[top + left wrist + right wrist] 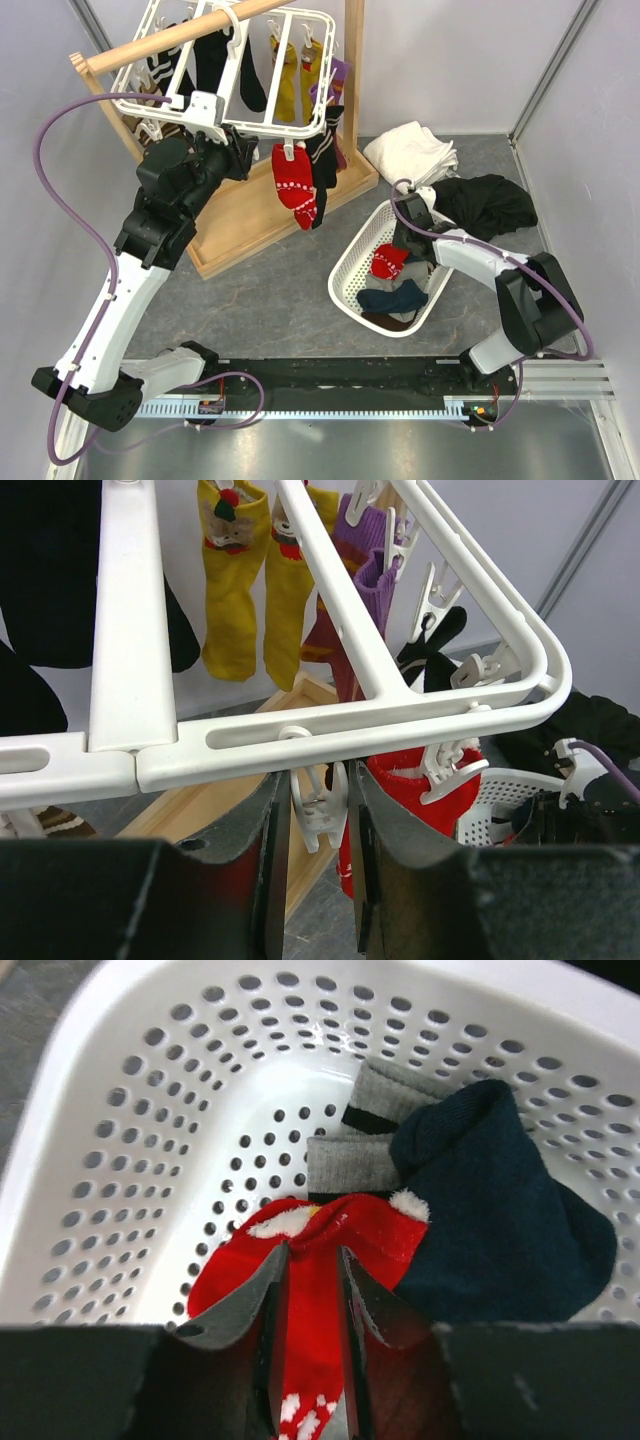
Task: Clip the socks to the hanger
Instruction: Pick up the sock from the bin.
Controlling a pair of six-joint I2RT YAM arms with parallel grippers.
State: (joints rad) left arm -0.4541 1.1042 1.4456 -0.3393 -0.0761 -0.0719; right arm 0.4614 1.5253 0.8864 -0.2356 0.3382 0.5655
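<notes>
The white slatted hanger (290,125) hangs from the wooden rail. One red patterned sock (296,185) is clipped at its near edge; it also shows in the left wrist view (420,805). My left gripper (243,152) is up under the frame (350,725), its jaws closed against both sides of a dangling clip peg (318,805). My right gripper (400,240) is down in the basket, part open, with the other red sock (315,1225) between its fingers. Two grey socks with dark striped cuffs (350,1165) lie just beyond it.
The white perforated basket (150,1110) also holds a dark blue sock (490,1230). Black, yellow (235,590) and purple (365,555) socks hang on the hanger. The wooden stand base (250,225) is below it. White cloth (410,150) and black cloth (490,205) lie at back right.
</notes>
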